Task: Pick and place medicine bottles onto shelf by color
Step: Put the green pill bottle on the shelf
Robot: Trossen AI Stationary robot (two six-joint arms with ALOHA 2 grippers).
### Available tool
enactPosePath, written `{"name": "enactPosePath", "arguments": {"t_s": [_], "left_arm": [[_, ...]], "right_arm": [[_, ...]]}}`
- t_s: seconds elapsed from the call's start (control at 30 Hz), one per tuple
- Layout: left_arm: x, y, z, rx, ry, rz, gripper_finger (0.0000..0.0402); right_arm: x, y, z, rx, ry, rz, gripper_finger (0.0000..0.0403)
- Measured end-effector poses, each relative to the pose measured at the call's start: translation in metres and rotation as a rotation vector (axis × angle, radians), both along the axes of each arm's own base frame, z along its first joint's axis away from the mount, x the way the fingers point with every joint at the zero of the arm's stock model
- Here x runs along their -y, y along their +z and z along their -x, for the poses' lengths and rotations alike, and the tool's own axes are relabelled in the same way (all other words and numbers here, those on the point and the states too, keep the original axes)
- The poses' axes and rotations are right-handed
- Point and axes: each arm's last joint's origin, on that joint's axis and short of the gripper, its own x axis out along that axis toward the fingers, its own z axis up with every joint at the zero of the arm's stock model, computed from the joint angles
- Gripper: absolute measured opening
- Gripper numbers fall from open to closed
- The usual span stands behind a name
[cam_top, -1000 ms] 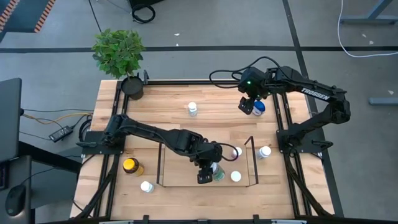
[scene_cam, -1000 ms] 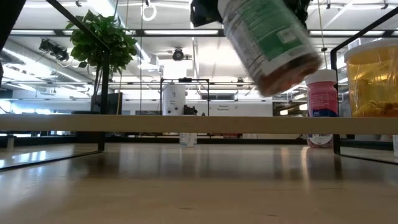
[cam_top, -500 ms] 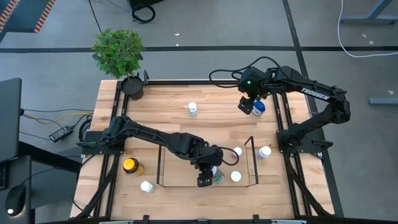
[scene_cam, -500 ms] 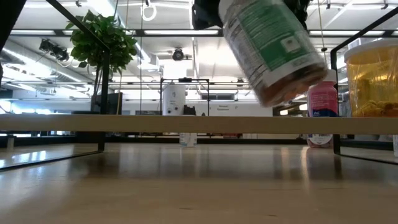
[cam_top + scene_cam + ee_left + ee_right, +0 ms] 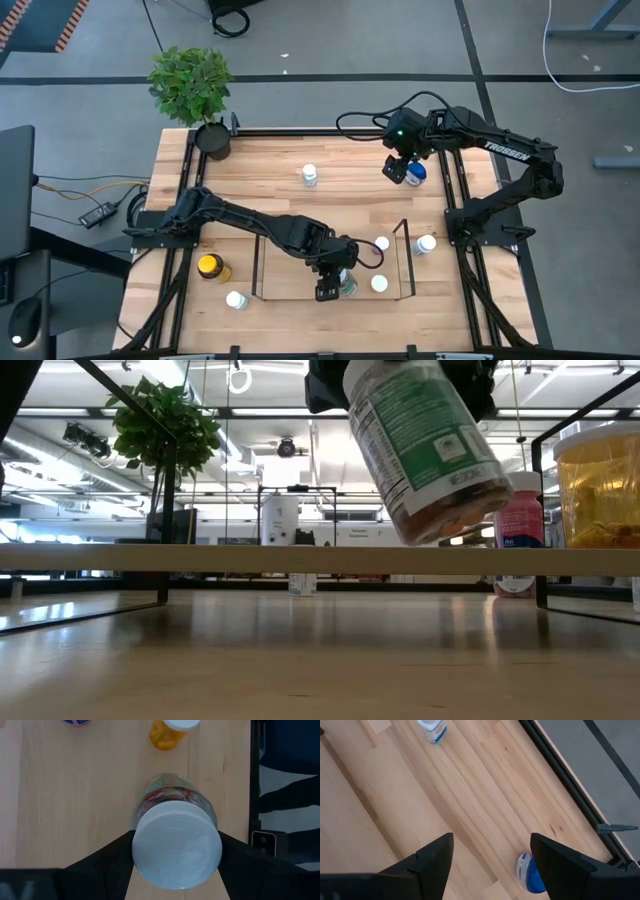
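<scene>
The left gripper [image 5: 336, 283] hangs over the near half of the shelf [image 5: 258, 262], its jaws clamped on the white cap of a green-labelled bottle [image 5: 425, 452]. In the left wrist view the two dark fingers [image 5: 107, 860] press against either side of that cap, with the bottle [image 5: 176, 817] pointing away toward the worktop [image 5: 270, 180]. Compared with a second ago, the high view shows the gripper a little nearer the front edge of the worktop. In the low view the bottle is still tilted, base toward the right, but it has swung slightly leftward since half a second ago, and it remains clear of the wood.

Inside the shelf, two white-capped bottles stand to the right of the held one: one [image 5: 382, 243] toward the far wire and one [image 5: 379, 284] toward the near wire. A further white-capped bottle [image 5: 427, 243] stands just outside the shelf's right end frame. An amber jar with a yellow lid [image 5: 209, 266] and a white-capped bottle [image 5: 236, 299] sit left of the shelf, and another white-capped bottle [image 5: 309, 175] stands alone toward the far side. None of these have shifted.

The right gripper [image 5: 402, 171] hovers at the far right of the worktop, unchanged, jaws apart, just beside a blue-capped bottle [image 5: 528, 868] below them. A potted plant [image 5: 192, 85] sits at the far left corner.
</scene>
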Motion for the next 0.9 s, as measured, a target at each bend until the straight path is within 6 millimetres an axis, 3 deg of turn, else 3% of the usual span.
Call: {"name": "enactPosePath", "arguments": {"t_s": [0.9], "left_arm": [[-0.0056, 0.0006, -0.0012, 0.000, 0.016, -0.001, 0.0264]], "right_arm": [[0.0000, 0.0000, 0.0000, 0.002, -0.007, -0.002, 0.0271]]}}
